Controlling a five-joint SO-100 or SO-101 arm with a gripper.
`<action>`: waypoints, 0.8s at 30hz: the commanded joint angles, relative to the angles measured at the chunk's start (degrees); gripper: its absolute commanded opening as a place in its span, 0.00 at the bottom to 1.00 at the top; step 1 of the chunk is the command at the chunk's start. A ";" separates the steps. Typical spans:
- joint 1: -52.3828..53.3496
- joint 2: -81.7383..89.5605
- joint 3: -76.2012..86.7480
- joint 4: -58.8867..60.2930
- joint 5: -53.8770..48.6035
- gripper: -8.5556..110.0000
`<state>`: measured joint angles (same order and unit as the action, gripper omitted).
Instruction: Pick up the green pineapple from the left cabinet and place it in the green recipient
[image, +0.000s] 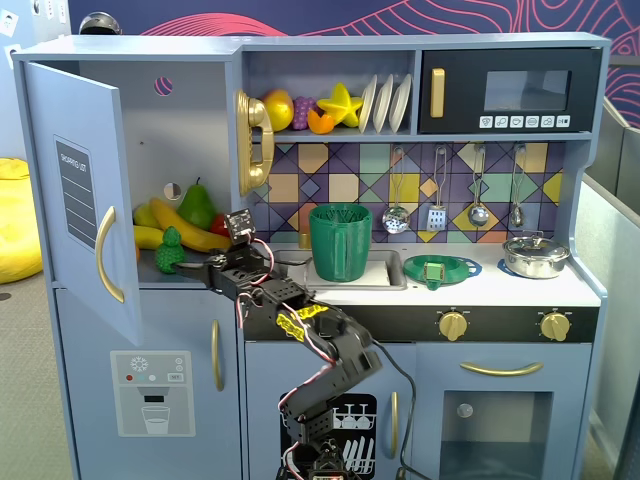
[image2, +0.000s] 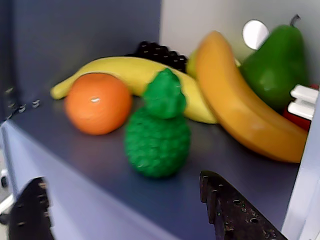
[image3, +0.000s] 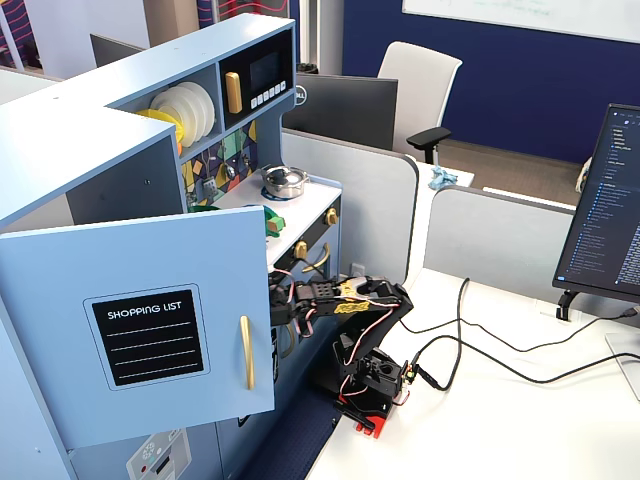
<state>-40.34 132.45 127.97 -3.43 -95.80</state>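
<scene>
The green pineapple (image2: 157, 135) stands upright near the front edge of the shelf in the left cabinet (image: 190, 130); it also shows in a fixed view (image: 168, 250). The cabinet's door (image: 75, 190) stands open. My gripper (image2: 120, 180) is open and empty at the shelf's front edge, just short of the pineapple, with one finger (image2: 235, 210) to its right and the other low at the left. In a fixed view the gripper (image: 185, 268) reaches in from the right. The green recipient (image: 340, 243) stands upright in the sink area.
An orange (image2: 97, 103), bananas (image2: 240, 110), dark grapes and a green pear (image2: 277, 60) crowd the shelf behind the pineapple. A shallow green dish (image: 436, 270) and a metal pot (image: 535, 255) sit on the counter. The open door (image3: 140, 320) hides the gripper in another fixed view.
</scene>
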 joint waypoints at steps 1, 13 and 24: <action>1.23 -4.57 -5.98 -6.33 2.02 0.37; 0.53 -18.11 -10.55 -17.93 1.14 0.36; 0.18 -25.66 -15.47 -19.07 1.49 0.35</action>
<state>-40.08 107.14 117.25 -20.57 -94.57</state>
